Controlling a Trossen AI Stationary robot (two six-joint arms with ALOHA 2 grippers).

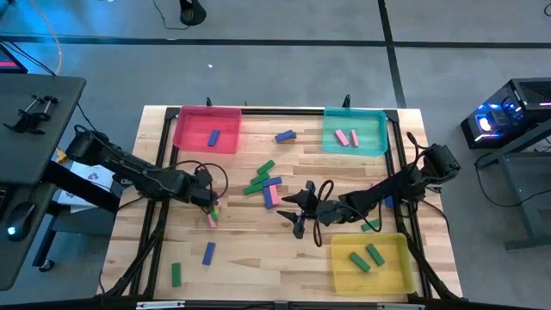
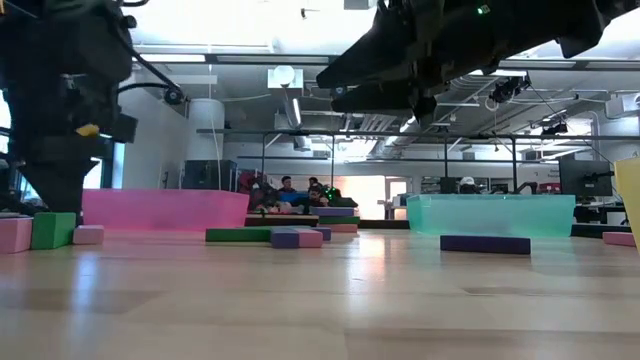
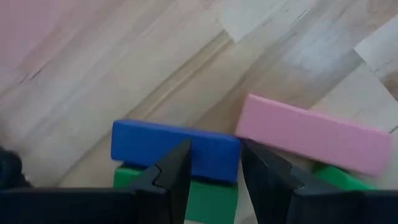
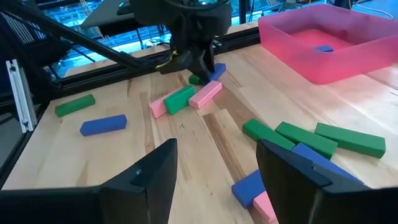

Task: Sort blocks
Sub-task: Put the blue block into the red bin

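Two dark, cable-trailed arms

Left arm [image 1: 129, 168] and right arm [image 1: 392, 189] are black, jointed, with black cables looping alongside. Left gripper [image 3: 214, 177] has matte black angular fingers; right gripper [image 4: 214, 180] has matching broad black ones.

Wooden worktop [image 1: 258, 250] with trays and blocks

Pink tray [image 1: 207, 129], teal tray [image 1: 355, 133], yellow tray [image 1: 372, 262]; loose blocks [image 1: 267, 182] scattered between.
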